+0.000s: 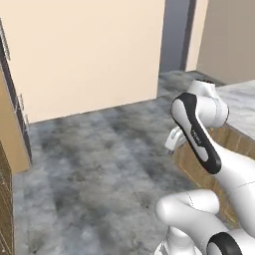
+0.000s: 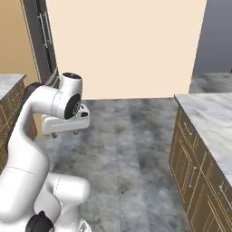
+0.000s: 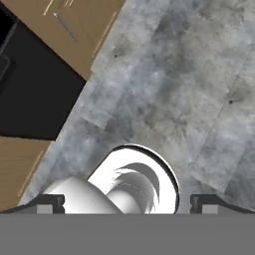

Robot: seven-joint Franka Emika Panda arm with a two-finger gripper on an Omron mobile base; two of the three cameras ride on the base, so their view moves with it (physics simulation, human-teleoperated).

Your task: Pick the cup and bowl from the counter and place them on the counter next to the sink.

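Fingers (image 3: 127, 201): spread wide, holding nothing — in the hand view my two dark tips sit far apart at the bottom edge, with my own white base and arm between them and floor and cabinets beyond.
Hand: in the right base view it hangs at mid height over the floor, my fingers (image 2: 65, 133) pointing down, well short of any bench.
Arm: folded up over the base; in the left base view the elbow rises in front of the cabinets.
Bench (image 2: 213, 120): white marble with grey veins over wooden cabinets, running along the right side in the right base view; what shows of its top is bare. A corner of it (image 1: 244, 102) shows at the right edge of the left base view, behind my arm.
Second bench (image 2: 8, 84): a small marble corner at the far left — also bare.
Floor (image 1: 99, 164): mottled grey tile, open ahead of me.
Wall (image 2: 122, 45): plain cream, straight ahead.
Cup, bowl, sink: I cannot tell where they are from here.
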